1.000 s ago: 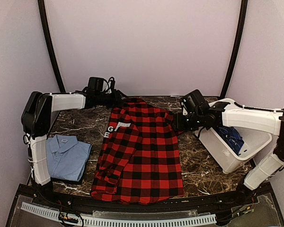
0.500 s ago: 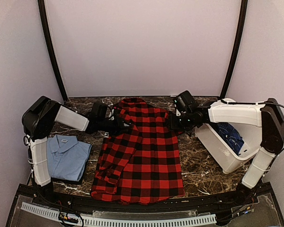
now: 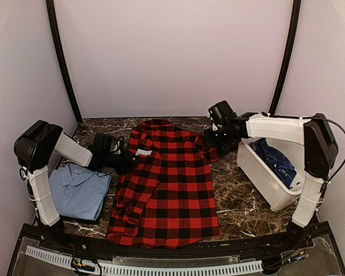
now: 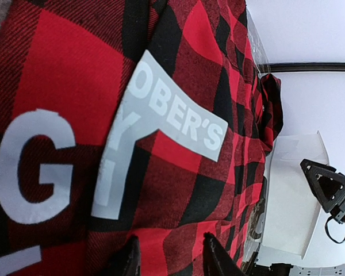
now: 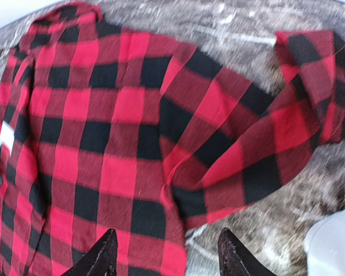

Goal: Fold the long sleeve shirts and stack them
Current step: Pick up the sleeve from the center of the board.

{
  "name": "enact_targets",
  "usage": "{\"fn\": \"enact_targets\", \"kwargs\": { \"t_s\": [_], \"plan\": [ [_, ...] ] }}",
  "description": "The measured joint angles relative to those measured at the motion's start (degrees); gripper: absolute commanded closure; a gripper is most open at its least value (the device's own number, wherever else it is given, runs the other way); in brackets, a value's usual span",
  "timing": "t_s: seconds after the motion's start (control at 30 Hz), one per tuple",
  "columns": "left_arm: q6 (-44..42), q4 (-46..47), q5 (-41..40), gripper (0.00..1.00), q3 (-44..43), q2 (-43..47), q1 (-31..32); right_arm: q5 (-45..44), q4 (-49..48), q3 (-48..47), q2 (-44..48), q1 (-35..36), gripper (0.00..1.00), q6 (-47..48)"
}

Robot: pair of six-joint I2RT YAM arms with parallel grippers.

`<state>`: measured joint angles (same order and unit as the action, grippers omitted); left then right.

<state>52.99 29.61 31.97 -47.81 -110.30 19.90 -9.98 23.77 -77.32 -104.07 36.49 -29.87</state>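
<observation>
Red checked shirt [image 4: 63, 75]: white patch [image 4: 178, 115] reads "OBER'S", a "Y" just under it, big white "G" at 8 o'clock.

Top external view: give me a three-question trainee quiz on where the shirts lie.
1. Multiple choice: where is the dark blue shirt? A, spread mid-table; B, in the white bin; C, held in the air.
2. True or false: the light blue shirt lies folded to the left of the red-and-black flannel.
3. Fill in: the flannel's white label is nearest the ____ end effector.
Key: 1 B. 2 true. 3 left end effector.
</observation>
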Motion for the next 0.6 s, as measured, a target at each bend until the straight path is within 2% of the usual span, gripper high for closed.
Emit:
{"fn": "enact_targets", "kwargs": {
  "t_s": [0.33,0.6],
  "plan": [
    [-2.49,-2.56,0.20,0.64,-0.15,0.90,-0.68,-13.33,7.52,-21.59,-13.27,-3.50,0.42,6.38],
    [-2.89,-4.22,0.52,0.64,-0.17,1.62,-0.68,-23.15,14.64,-32.24,-24.83,-5.86,0.39,10.51]
  ]
}}
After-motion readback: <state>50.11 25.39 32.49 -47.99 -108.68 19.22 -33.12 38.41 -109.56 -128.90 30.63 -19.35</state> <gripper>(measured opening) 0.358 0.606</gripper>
